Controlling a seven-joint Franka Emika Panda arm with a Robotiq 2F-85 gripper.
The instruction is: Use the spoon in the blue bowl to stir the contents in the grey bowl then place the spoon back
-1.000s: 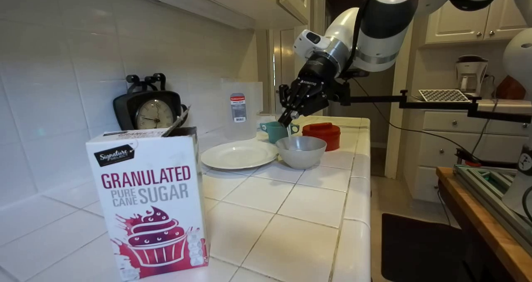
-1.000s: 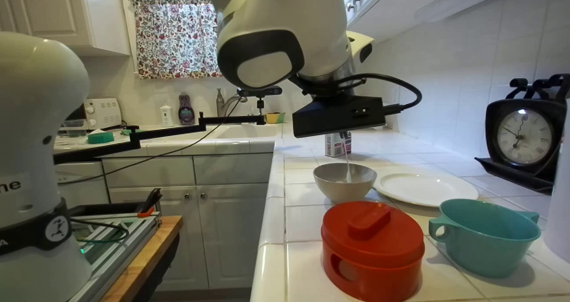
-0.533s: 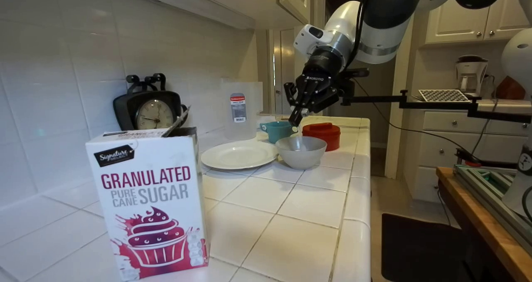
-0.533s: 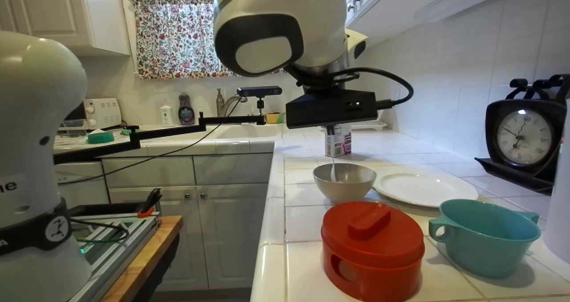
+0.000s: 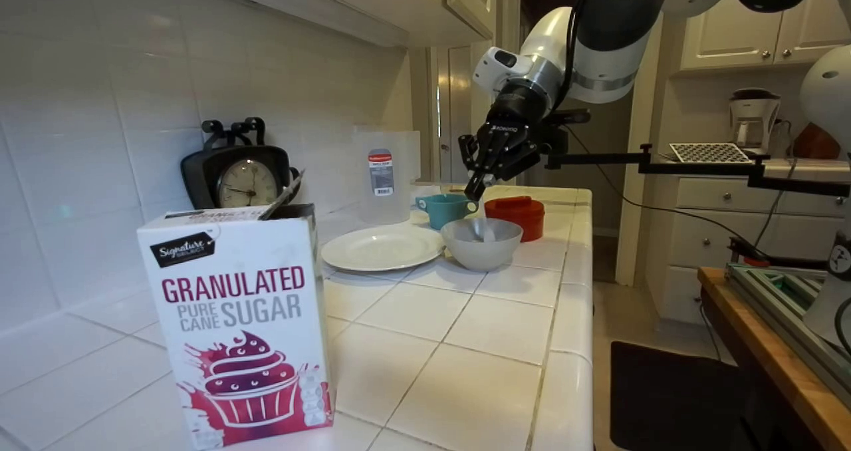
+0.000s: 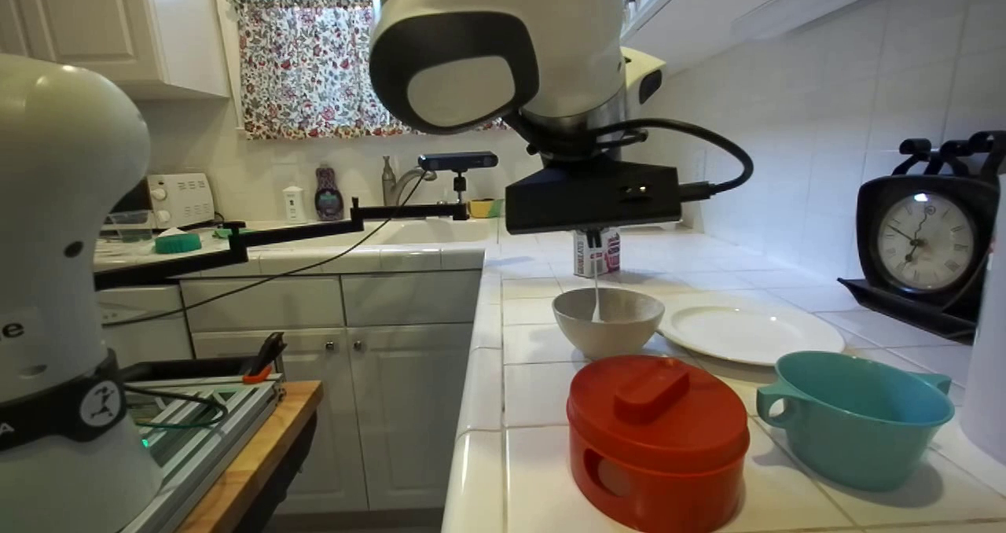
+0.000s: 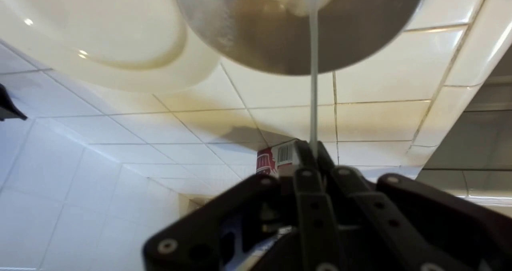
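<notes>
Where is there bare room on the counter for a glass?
Bare tiles lie between the sugar box and the grey bowl, reaching the counter's edge. It is crowded around that bowl: the white plate and red container stand close, the blue bowl nearby, the gripper above.

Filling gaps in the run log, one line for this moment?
pincer: closed on spoon | spoon: lower end inside grey bowl | return to blue bowl: pending
</notes>
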